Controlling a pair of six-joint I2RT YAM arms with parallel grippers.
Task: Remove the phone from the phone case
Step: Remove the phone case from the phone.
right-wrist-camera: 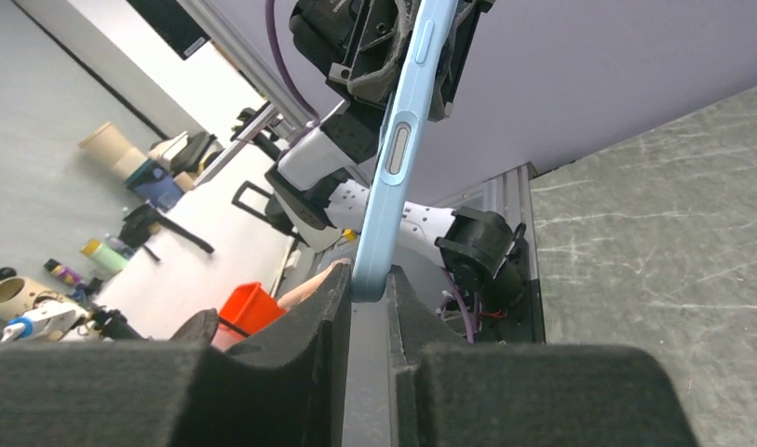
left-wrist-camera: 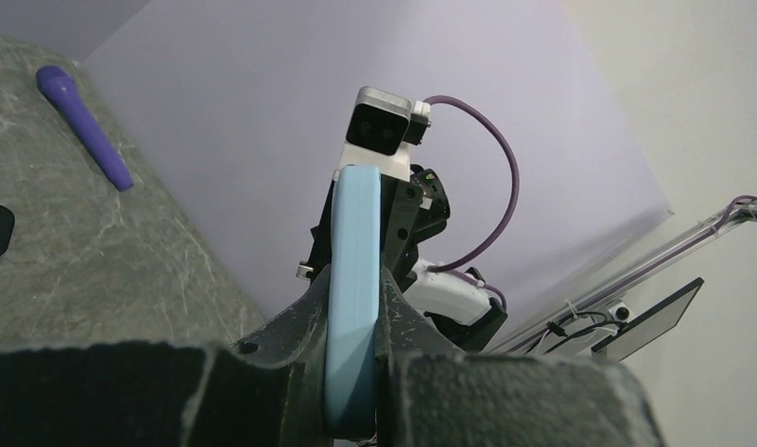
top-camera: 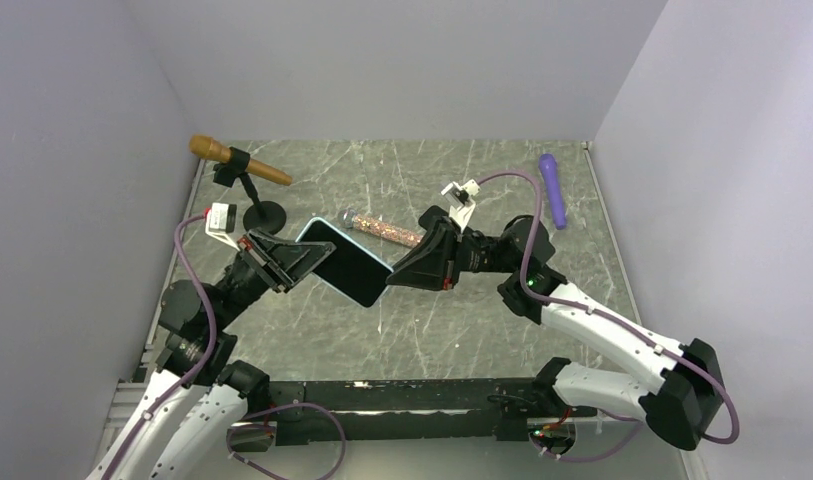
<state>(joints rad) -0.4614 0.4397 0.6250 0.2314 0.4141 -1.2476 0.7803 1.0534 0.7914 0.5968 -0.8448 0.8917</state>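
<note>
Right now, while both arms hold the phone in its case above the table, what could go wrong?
1. The right fingers pinch only one thin end of the blue case; they may slip off when pulling.
2. The phone hangs in the air between both arms; if it pops free, it may fall on the hard table.
3. The left fingers clamp across the case, so it could bend instead of releasing.

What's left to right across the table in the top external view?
brown microphone → left tool → cased phone → right tool → purple microphone. The glitter tube is left out because it overlaps the phone and the right tool.
</note>
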